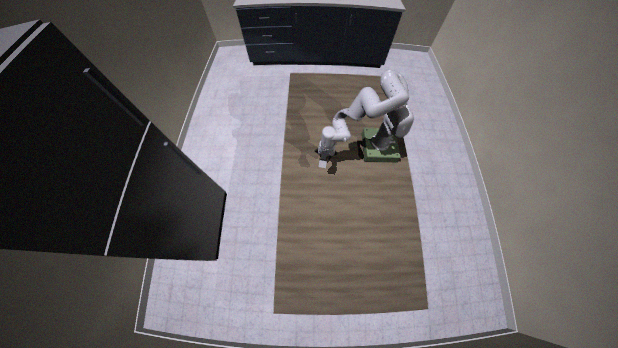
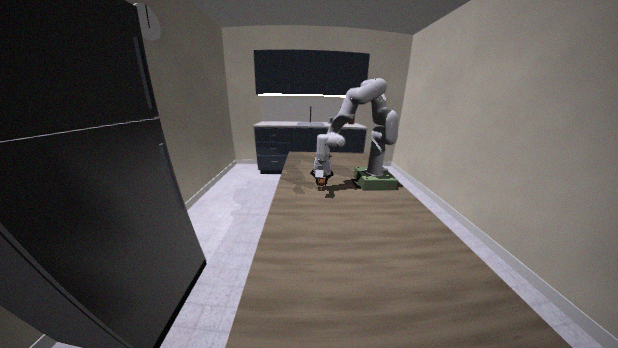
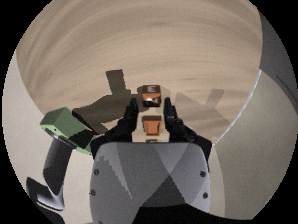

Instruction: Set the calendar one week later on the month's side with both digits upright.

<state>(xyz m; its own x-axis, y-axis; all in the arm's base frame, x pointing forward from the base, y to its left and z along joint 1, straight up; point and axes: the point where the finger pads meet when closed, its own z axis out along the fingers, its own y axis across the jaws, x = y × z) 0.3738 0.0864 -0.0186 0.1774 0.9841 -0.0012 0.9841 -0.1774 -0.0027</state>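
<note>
A small orange-brown block with dark marks, which looks like a cube of the calendar, lies just beyond the fingertips in the wrist view. A second orange piece with a pale surround shows between the fingers, nearer the palm. I cannot tell tray from cube there, nor read digits or month. In the exterior view the orange calendar parts show low under the gripper, near the table. My gripper points down around them, partly open, with gaps on both sides of the orange pieces. Part of the calendar is hidden behind my gripper body.
The long brown wooden table carries my green base, to the right of the gripper in the top and exterior views. A black fridge stands left of the table. Dark cabinets stand behind it.
</note>
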